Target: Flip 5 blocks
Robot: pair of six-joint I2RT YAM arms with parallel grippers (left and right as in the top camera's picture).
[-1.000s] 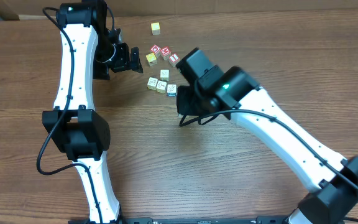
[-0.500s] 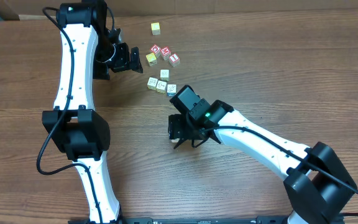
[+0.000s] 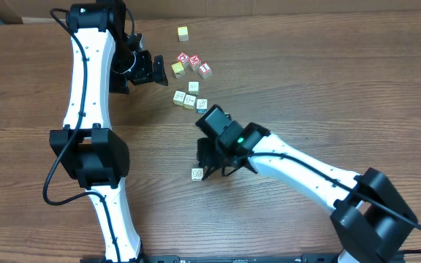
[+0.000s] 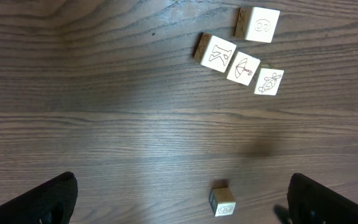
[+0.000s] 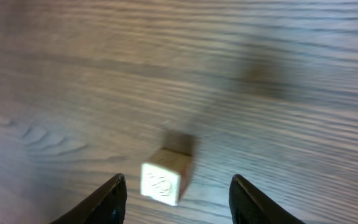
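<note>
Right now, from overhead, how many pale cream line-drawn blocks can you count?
5 blocks: four clustered at the far side, one alone closer in. The right arm may hide others.

We count five pale cream wooden cubes with thin dark line drawings on top. Three blocks (image 4: 243, 67) lie in a close slanted row, and a fourth block (image 4: 258, 24) lies just beside them. The fifth block (image 5: 165, 176) sits alone, well apart, with a marked face showing.

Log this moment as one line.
right gripper: open over lone block on table | left gripper: open, holding nothing | four other blocks: clustered farther back
</note>
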